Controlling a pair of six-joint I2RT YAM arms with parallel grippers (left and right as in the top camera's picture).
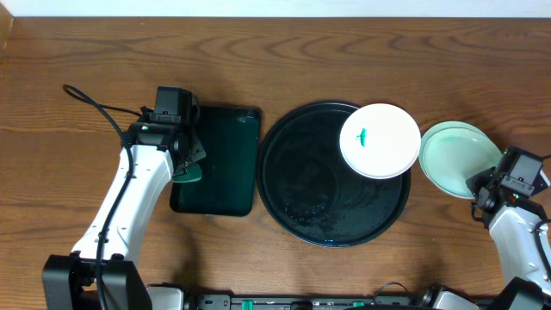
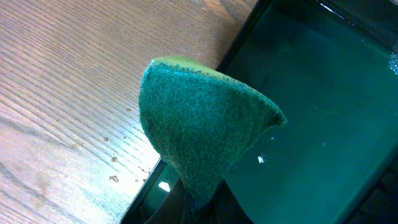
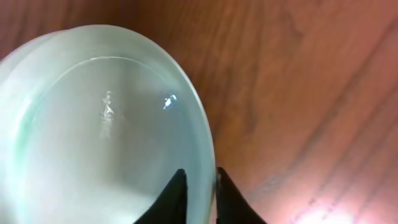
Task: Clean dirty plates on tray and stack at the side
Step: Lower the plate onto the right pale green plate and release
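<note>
**Overhead and wrist views of the two-arm plate-cleaning scene.** We found the black tray (image 1: 293, 202) at the middle of the wooden table (image 1: 344, 52), with wet patches on its glossy floor. The white plate (image 1: 386, 148) lay over the tray's upper right rim, partly overhanging it, and bore a small green smear (image 1: 363, 135) left of its centre. On the table just right of the tray sat two mint-green plates (image 1: 448, 159), stacked one in the other. We could not tell whether their edge touched the white plate. The right gripper (image 3: 202, 194) was closed narrowly on the near rim of the upper mint-green plate (image 3: 106, 137), with one finger inside the rim and one outside. The left gripper (image 1: 191, 169) was clamped on a green sponge (image 2: 199, 130), which was pinched into a cone and hung over the left edge of the dark green rectangular tray (image 2: 317, 118). That tray lay just left of the black tray. Small water drops (image 2: 115, 160) dotted the table beside that edge.
</note>
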